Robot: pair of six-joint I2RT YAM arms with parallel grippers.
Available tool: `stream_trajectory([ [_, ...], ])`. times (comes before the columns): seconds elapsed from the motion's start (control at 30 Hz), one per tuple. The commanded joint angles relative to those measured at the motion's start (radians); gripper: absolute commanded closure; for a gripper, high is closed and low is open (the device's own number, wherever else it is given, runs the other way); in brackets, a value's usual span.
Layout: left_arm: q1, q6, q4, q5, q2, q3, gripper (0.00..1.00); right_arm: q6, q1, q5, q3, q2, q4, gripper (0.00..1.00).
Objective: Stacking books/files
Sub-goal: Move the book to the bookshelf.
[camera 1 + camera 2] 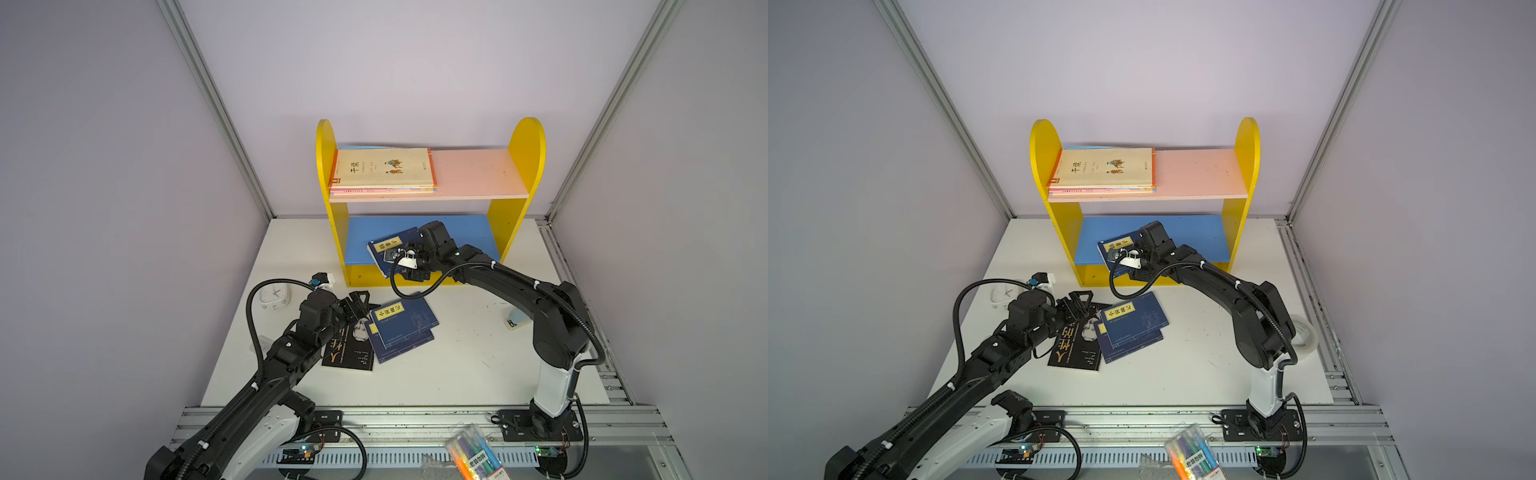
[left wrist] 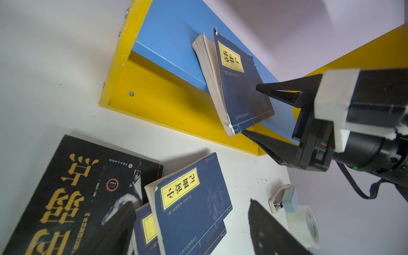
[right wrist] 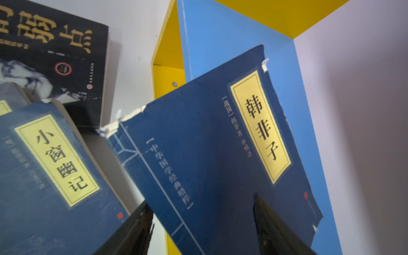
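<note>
Currently right tool (image 2: 250,110) is open at navy 韩非子 book (image 2: 234,84) overhanging blue shelf (image 2: 172,33) front; long axis angles into shelf, so inward push likely needed.

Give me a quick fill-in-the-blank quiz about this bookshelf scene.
The right gripper is near a navy, yellow-labelled paperback at the yellow bookcase's ____ lower shelf.
A cream-covered book tops the stack on the ____ upper shelf.
Near the black, gold-lettered book, the left gripper is ____ and empty.
Missing words: blue; pink; open.
</note>
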Motion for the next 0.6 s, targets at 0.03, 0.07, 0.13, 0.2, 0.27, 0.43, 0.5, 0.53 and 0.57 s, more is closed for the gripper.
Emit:
stream_trajectory([
  [0.03, 0.006, 0.002, -0.053, -0.031, -0.033, -0.007, 0.17, 0.078, 0.007, 0.026, 0.05, 0.034, 0.054, 0.27],
  [0.07, 0.005, 0.004, -0.055, -0.031, -0.037, -0.009, 0.17, 0.087, 0.008, 0.026, 0.063, 0.043, 0.054, 0.27],
  [0.13, 0.007, 0.004, -0.053, -0.032, -0.039, -0.013, 0.17, 0.107, 0.012, 0.027, 0.086, 0.057, 0.058, 0.27],
  [0.2, 0.009, 0.002, -0.044, -0.03, -0.039, -0.018, 0.17, 0.13, 0.016, 0.032, 0.1, 0.07, 0.074, 0.27],
  [0.27, 0.01, 0.0, -0.034, -0.028, -0.039, -0.024, 0.17, 0.154, 0.018, 0.037, 0.104, 0.076, 0.101, 0.27],
  [0.43, 0.014, 0.002, -0.034, -0.021, -0.041, -0.032, 0.17, 0.24, 0.018, 0.035, 0.117, 0.062, 0.12, 0.27],
  [0.5, 0.016, 0.004, -0.036, -0.023, -0.046, -0.036, 0.17, 0.291, 0.014, 0.066, 0.115, 0.043, 0.131, 0.27],
  [0.53, 0.018, 0.003, -0.034, -0.024, -0.05, -0.039, 0.17, 0.326, 0.019, 0.089, 0.11, 0.031, 0.138, 0.27],
  [0.57, 0.021, 0.002, -0.035, -0.023, -0.054, -0.042, 0.17, 0.358, 0.019, 0.115, 0.104, 0.021, 0.144, 0.27],
])
